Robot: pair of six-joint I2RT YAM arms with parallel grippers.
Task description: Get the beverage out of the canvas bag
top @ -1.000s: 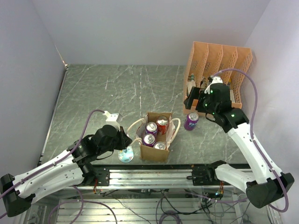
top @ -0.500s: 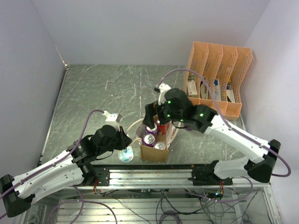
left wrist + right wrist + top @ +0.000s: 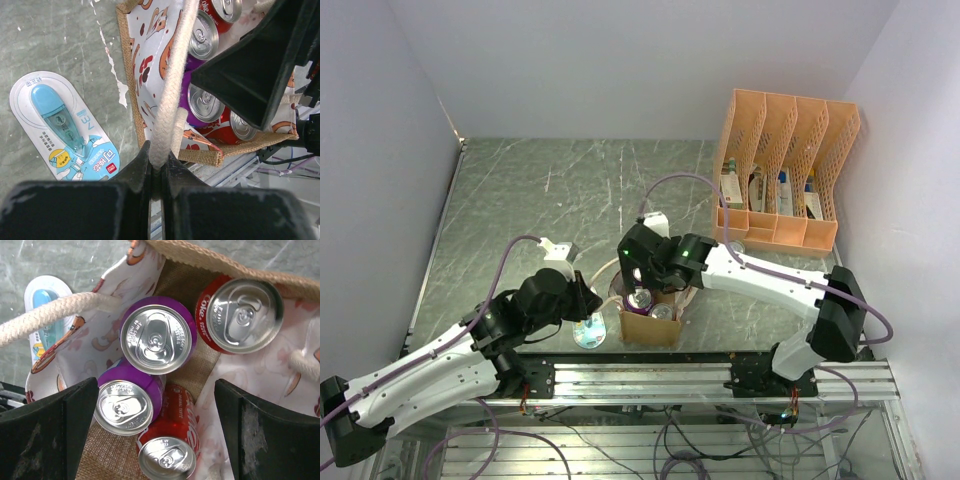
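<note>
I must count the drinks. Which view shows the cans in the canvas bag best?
The right wrist view: it looks down on four cans, two purple, two red. The left wrist view has the handle across them. The top external view shows them small, partly under the right arm.

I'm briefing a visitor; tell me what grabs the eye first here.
Four drink cans, two purple and two red, sit packed in the canvas bag at the near edge of the table. The left tool pinches one cream handle while the right tool hangs open right over the cans. A blue correction-tape pack lies left of the bag.
</note>
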